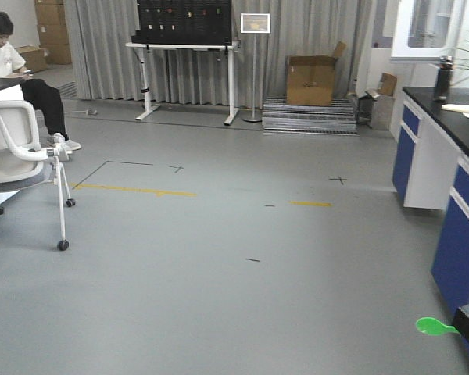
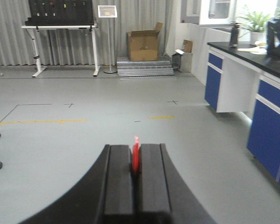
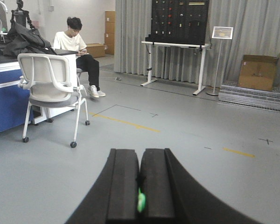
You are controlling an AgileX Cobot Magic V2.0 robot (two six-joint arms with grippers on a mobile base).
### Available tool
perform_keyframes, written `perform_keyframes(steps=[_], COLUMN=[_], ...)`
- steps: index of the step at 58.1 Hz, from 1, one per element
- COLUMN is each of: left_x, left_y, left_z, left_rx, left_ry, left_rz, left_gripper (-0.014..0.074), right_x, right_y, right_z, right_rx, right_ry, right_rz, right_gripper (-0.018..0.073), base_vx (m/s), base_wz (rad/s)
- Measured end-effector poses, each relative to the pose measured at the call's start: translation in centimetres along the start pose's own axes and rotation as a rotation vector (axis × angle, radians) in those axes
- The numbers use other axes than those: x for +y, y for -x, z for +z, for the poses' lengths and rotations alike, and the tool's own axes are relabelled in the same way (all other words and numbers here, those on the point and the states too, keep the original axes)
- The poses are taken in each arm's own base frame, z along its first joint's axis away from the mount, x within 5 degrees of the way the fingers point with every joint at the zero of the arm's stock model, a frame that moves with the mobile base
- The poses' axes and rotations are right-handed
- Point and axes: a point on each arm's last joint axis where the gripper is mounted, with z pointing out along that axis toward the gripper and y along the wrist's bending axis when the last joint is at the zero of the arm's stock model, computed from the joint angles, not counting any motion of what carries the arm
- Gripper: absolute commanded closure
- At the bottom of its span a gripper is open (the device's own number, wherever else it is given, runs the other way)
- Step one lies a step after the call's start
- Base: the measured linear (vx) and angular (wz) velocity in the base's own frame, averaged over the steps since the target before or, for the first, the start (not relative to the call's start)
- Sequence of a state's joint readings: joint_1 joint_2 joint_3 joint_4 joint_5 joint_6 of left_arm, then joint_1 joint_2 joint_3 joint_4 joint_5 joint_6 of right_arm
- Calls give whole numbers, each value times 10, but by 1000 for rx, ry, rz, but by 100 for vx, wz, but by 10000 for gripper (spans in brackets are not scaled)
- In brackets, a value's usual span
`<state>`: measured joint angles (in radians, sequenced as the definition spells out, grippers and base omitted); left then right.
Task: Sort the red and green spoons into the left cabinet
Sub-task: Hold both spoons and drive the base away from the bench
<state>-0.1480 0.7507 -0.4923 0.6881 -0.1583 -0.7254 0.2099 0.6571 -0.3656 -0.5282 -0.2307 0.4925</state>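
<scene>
Two spoons are in hand, one per arm. The left pincer (image 2: 135, 150) is pressed together on the red spoon (image 2: 136, 161), whose tip stands up between the black pads. The right pincer (image 3: 140, 158) is pinching the green spoon (image 3: 140, 201). Only a sliver of it shows in the slit from the wrist, while the front view has its bowl jutting out sideways.

Both spoons hang over bare floor (image 1: 219, 273) on the open side of the white wheeled chair (image 1: 16, 144), the red one nearer the chair and the green one well across from it. The left cabinet is off behind the chair in the right wrist view, so I judge this step to be carrying. The base has to bring the cabinet within reach before either arm reaches out.

To do that well, hold both grips firm, since thin, slick handles can pivot between flat pads. Carry the arms low and level. Allow room for the green bowl, which sticks out past its pincer and could catch on an upright.

- **Chair:** it sits on castors and would likely roll if nudged.
- **Person:** a person (image 1: 4, 55) sits just beyond the chair, head bent down.
- **Bench:** the blue-fronted bench (image 1: 457, 242) runs along the side opposite the chair, near the green spoon, so a turn that way is tight.
- **Farther off:** a black-panelled stand (image 1: 184, 19) and a cardboard box (image 1: 310, 78) are far beyond the chair, well apart from both arms.
</scene>
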Motion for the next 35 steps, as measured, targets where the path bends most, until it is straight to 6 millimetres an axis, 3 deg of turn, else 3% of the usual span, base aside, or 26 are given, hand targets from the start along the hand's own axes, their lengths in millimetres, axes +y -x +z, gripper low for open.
perform_keyframes(steps=[35], left_x=[0], left_y=[0], left_z=[0], left_rx=[0], left_ry=[0], left_rz=[0], left_gripper=[600], right_x=[0], right_y=[0], right_z=[0], right_rx=[0], right_ry=[0], right_rz=[0], right_gripper=[564], base_vx=[66], base_wz=[3])
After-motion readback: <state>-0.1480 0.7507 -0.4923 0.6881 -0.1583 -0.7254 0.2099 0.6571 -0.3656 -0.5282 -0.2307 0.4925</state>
